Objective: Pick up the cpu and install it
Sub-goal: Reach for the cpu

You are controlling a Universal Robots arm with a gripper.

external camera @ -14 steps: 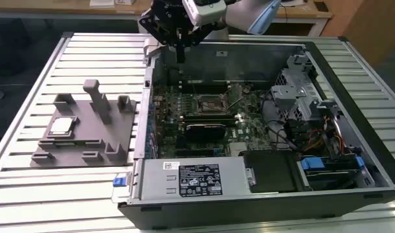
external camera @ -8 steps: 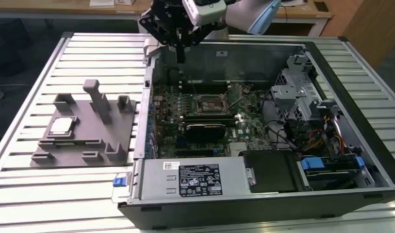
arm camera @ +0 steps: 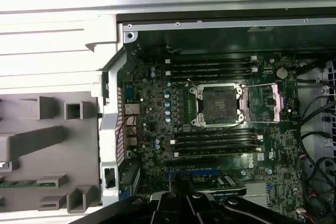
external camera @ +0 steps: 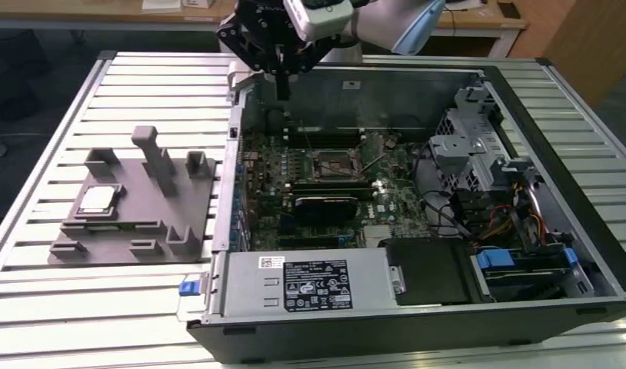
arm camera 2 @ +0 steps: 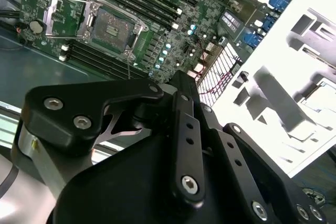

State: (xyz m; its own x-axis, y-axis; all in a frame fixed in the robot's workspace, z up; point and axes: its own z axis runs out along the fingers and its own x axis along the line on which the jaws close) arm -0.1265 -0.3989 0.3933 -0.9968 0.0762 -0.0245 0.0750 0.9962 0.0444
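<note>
The cpu is a small square chip with a silvery top, lying flat in a recess of the grey fixture at the exterior view's left, outside the case. My gripper hangs over the far left corner of the open computer case, well away from the chip. Its black fingers are shut together with nothing between them. The motherboard's cpu socket is empty, with its metal lid swung open beside it.
The case stands on a slatted metal table. Inside are memory slots, a black finned block, a power supply, drive cages and loose cables. Upright posts rise from the fixture.
</note>
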